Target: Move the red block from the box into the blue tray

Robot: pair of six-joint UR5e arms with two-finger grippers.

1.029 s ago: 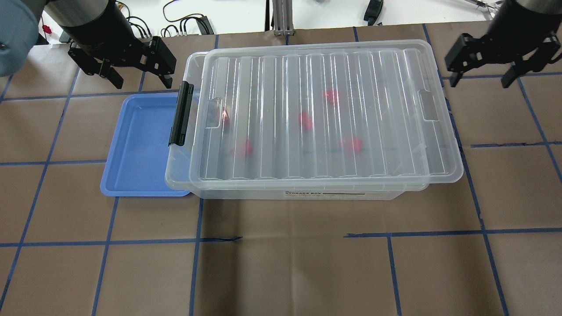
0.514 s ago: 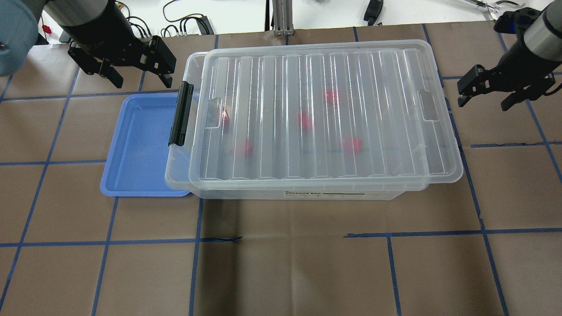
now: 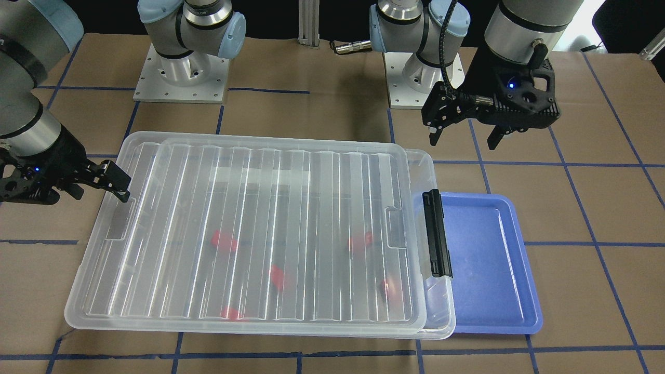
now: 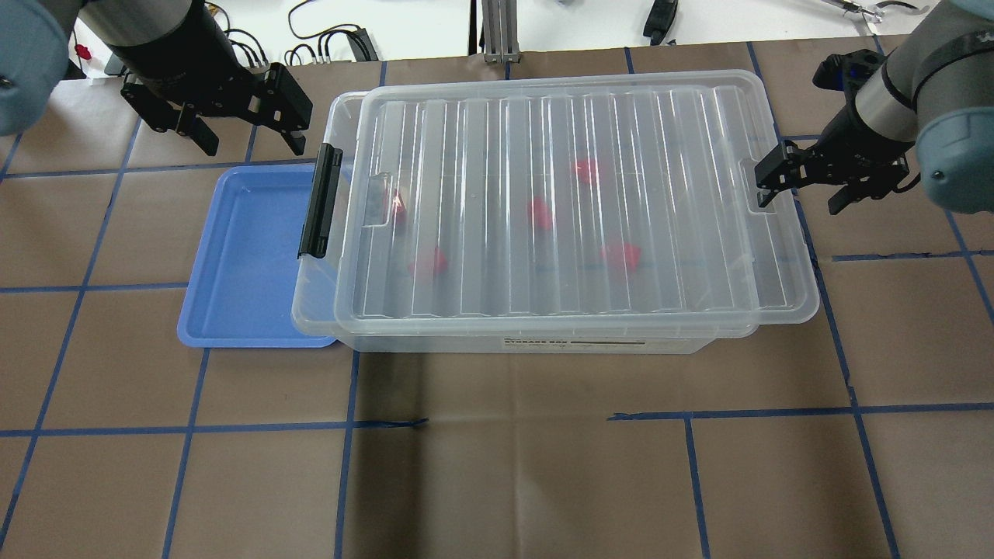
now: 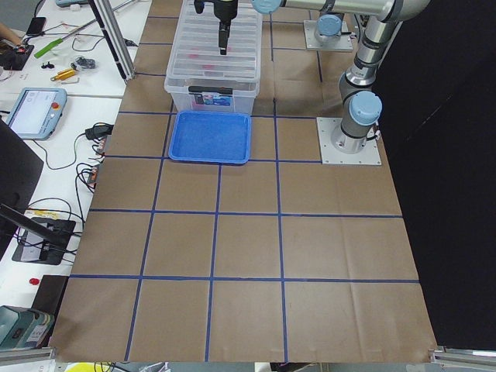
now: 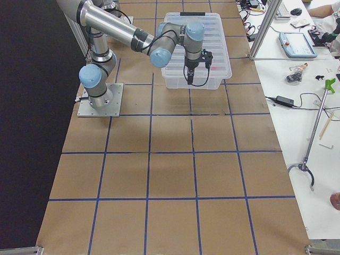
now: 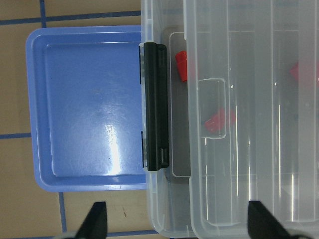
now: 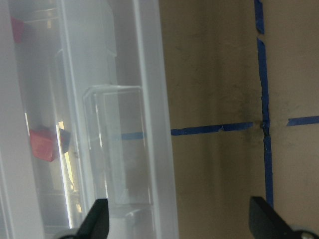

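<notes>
The box (image 4: 543,326) is a clear bin, and its ribbed lid (image 4: 559,116) lies on it, shifted slightly right. Its black latch (image 4: 319,202) is at the left end. Several red blocks (image 4: 540,212) show blurred through the lid, and also in the left wrist view (image 7: 217,120). The blue tray (image 4: 241,256) lies empty against the latch end, partly under the box's rim. My left gripper (image 4: 250,144) is open and empty, hovering behind the tray. My right gripper (image 4: 801,200) is open and empty at the box's right end; one finger (image 4: 769,186) is over the lid's edge.
The table is brown paper with a grid of blue tape (image 4: 349,424). The arm bases (image 3: 182,72) stand behind the box in the front-facing view. Cables and tools lie on the white bench (image 4: 326,39) beyond the table's far edge.
My right gripper has moved down and left, from the far right corner to the right end of the box's lid. The left gripper, box and tray have not moved.
</notes>
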